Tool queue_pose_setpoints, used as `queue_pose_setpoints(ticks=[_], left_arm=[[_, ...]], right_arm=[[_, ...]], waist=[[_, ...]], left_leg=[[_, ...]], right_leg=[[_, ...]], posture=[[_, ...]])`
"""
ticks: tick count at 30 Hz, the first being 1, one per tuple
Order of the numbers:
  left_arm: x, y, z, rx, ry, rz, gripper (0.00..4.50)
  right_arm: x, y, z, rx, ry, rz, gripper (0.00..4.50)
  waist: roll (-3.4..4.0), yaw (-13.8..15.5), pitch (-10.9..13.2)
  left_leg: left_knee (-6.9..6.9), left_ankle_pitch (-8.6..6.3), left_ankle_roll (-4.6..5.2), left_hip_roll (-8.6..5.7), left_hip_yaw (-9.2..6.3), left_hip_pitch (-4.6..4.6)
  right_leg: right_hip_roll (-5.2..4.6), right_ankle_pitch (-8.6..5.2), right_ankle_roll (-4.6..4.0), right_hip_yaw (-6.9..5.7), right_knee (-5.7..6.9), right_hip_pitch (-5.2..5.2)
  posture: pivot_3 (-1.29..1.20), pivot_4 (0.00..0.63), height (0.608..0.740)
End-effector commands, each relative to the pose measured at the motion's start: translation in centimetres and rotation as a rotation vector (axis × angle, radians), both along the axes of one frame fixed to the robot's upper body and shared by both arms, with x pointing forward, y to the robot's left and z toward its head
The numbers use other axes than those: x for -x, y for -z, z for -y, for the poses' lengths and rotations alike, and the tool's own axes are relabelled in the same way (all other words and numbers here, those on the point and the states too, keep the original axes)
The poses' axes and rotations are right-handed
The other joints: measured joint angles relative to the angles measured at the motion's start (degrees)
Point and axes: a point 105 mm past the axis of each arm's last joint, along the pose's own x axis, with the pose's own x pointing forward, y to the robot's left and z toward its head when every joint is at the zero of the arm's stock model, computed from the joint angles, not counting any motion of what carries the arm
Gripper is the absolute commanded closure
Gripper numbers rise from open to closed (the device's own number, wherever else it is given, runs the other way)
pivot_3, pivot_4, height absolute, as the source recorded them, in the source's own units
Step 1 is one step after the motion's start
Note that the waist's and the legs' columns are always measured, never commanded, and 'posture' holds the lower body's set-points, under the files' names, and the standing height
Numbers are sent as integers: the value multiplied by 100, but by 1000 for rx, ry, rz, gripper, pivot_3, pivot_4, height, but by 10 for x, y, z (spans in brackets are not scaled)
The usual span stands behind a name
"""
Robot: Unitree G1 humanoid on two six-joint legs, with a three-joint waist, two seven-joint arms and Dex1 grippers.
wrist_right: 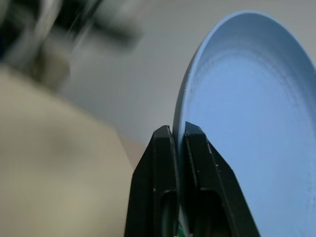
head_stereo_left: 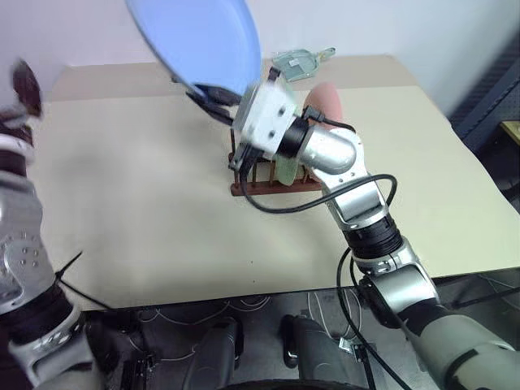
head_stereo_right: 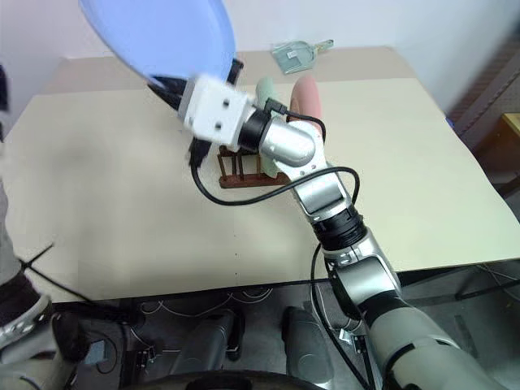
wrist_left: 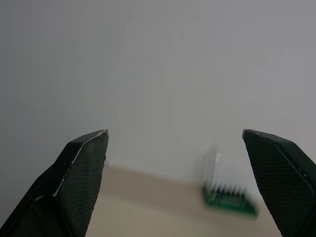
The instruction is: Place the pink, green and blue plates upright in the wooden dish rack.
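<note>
Gripping the blue plate (head_stereo_left: pixel 199 41) by its rim, your right claw (wrist_right: pixel 178 143) has its fingers pinched tight on the edge, the plate raised on edge above the wooden dish rack (head_stereo_left: pixel 272 180) at the middle of the desk (head_stereo_left: pixel 146 211). The green plate (head_stereo_right: pixel 266 91) and pink plate (head_stereo_right: pixel 306 97) already stand upright in the rack, toward its right end; free pegs appear to remain at the left end, nearest the claw. The move ahead likely turns on this: the blue plate sits up and to the left of the rack, so you must bring it down with its face parallel to the two standing plates. Your left claw (wrist_left: pixel 173 187) is spread wide and empty, off to the rack's left, so the right arm is nearer.
</note>
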Motion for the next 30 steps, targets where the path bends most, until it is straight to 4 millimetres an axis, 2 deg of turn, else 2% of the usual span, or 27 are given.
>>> queue_pose_setpoints(ticks=[1, 4, 6, 8, 14, 26, 30], left_arm=[[1, 28, 37, -161, 212, -121, 42], [10, 78, 76, -239, 433, -291, 42], [20, 103, 96, -259, 556, -367, 42], [27, 116, 106, -264, 621, -401, 42], [30, 120, 114, -239, 681, -401, 42], [31, 110, 118, -238, 700, -363, 42], [31, 110, 119, -240, 700, -364, 42]], right_arm=[[15, -25, 10, -169, -185, -235, 4500], [22, -28, 13, -291, -336, -511, 4500], [22, -24, 13, -343, -384, -663, 4500], [22, -19, 12, -368, -391, -761, 4500], [3, -2, 13, -435, -299, -978, 4500], [-31, 18, 21, -516, -116, -1106, 4500], [-36, 24, 23, -529, -92, -1141, 4500]], waist=[[0, 12, 0], [2, -1, 1], [3, -11, 1], [8, -12, 1], [22, -13, 2], [22, -18, 2], [22, -18, 2]], left_leg=[[-2, -1, 1, 0, 0, 2], [-8, -11, -13, 1, -3, -1], [-19, -12, -15, 3, -1, -2], [-36, -12, -15, 4, 0, -1], [-57, -4, -14, 8, 0, -8], [-55, 4, 0, 8, 6, -12], [-55, 5, 0, 8, 6, -12]], right_leg=[[-8, -1, -3, 1, -2, 2], [-16, -11, -26, 3, -7, -6], [-21, -19, -41, 6, -7, -11], [-23, -26, -55, 6, -6, -21], [-20, -25, -77, 5, -1, -49], [-16, -24, -73, 4, -10, -45], [-14, -24, -73, 3, -10, -44]], posture=[[0, 150, 735], [0, 150, 735], [0, 150, 735], [0, 150, 735], [0, 150, 735], [0, 150, 735], [0, 150, 735]])
